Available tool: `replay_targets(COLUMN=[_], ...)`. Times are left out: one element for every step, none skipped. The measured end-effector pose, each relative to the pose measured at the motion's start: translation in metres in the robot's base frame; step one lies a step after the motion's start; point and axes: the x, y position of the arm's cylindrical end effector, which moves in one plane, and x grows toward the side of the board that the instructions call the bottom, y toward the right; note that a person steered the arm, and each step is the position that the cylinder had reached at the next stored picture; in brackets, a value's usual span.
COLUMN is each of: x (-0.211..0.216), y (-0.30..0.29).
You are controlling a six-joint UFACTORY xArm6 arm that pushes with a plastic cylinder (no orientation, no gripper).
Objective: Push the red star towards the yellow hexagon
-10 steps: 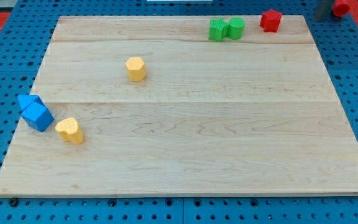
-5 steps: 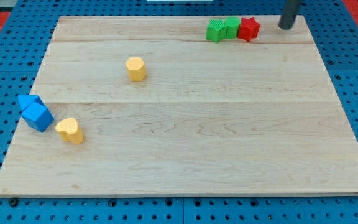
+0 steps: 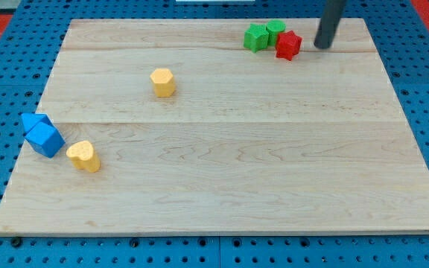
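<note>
The red star (image 3: 288, 45) lies near the board's top edge, right of centre, touching the two green blocks on its left. The yellow hexagon (image 3: 162, 82) sits far to the left and a little lower, in the upper left part of the board. My tip (image 3: 322, 46) stands just to the right of the red star, with a small gap between them. The rod rises out of the view's top.
Two green blocks (image 3: 257, 36) (image 3: 275, 30) sit side by side at the top. Two blue blocks (image 3: 34, 123) (image 3: 46, 139) touch at the board's left edge. A yellow block (image 3: 84, 155) lies beside them. The wooden board (image 3: 222, 186) rests on a blue pegboard.
The red star has slid left and slightly down, from the top right to against the green blocks, nudging them left. My tip followed it leftward and down into view.
</note>
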Motion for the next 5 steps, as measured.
replay_targets(x=[0.035,0.077,0.082,0.063,0.050], y=[-0.067,-0.178,-0.194,-0.173,-0.156])
